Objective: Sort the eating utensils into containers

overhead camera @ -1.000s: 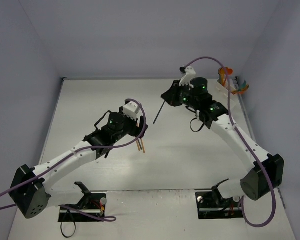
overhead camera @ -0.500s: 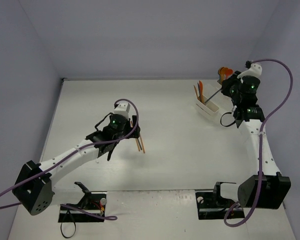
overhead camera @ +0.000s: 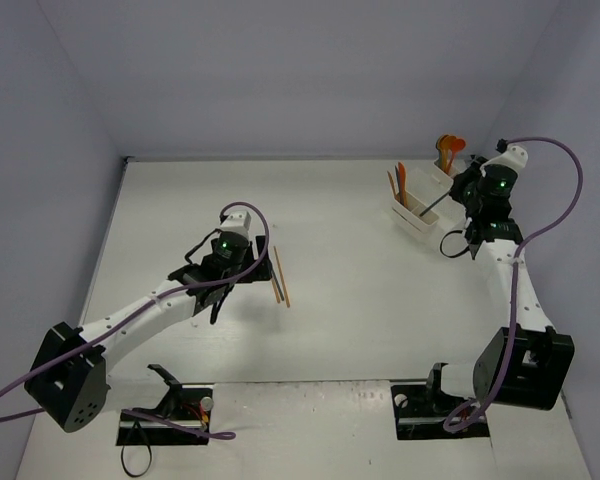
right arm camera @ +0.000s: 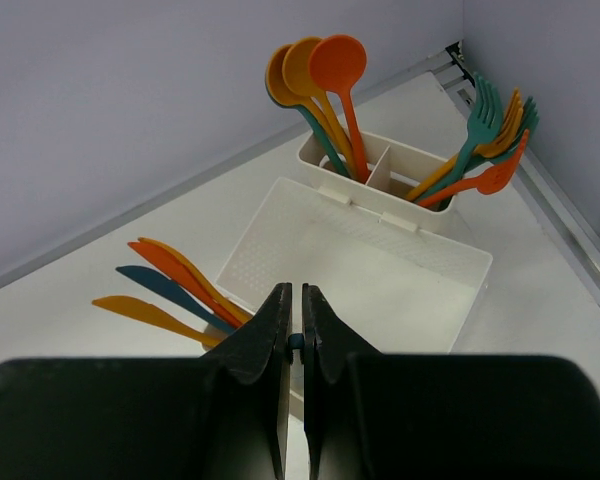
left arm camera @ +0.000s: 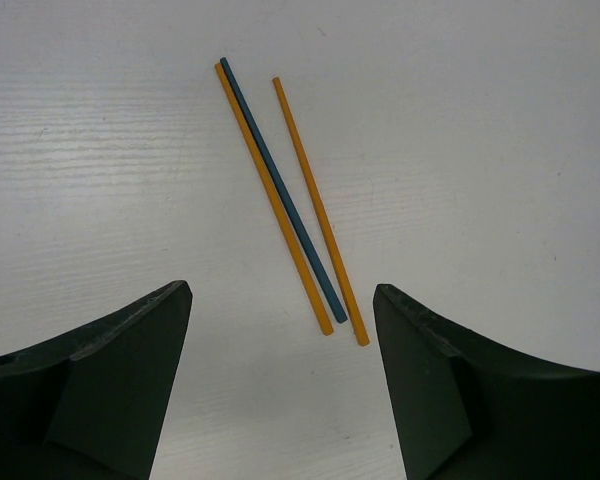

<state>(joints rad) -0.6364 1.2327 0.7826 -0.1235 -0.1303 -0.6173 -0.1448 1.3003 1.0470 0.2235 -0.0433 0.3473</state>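
**Slip and double-pick risk at both arms**

**State.** The left gripper (left arm camera: 280, 295) stands open above three sticks (left arm camera: 282, 190) lying flat on the table, left of centre. The right gripper (right arm camera: 294, 292) is clamped on a dark stick (overhead camera: 432, 205) over the bins (right arm camera: 485, 262) in the far right corner. Spoons (right arm camera: 325, 60), forks (right arm camera: 485, 110) and knives (right arm camera: 170, 275) already stand in their compartments. The large middle bin is bare.

**Hazards.**
- One orange stick and the blue one lie side by side, seemingly touching, and the second orange one closes in at the near ends. A closing left grip would likely take more than one, or mixed colours.
- The sticks are thin and flat on the table, so the fingers may ride over them or flick one away.
- The dark stick is thin and hangs slanted. On release it may strike a thin bin wall and tip out, or land among the knives.

**Not verifiable.**
- The wrist view shows only a sliver of the dark stick between the fingers, so its tip and the bin below it cannot be told.
- The knife bin is partly hidden behind the right fingers.
- In the top view the left jaws are hidden under the wrist.
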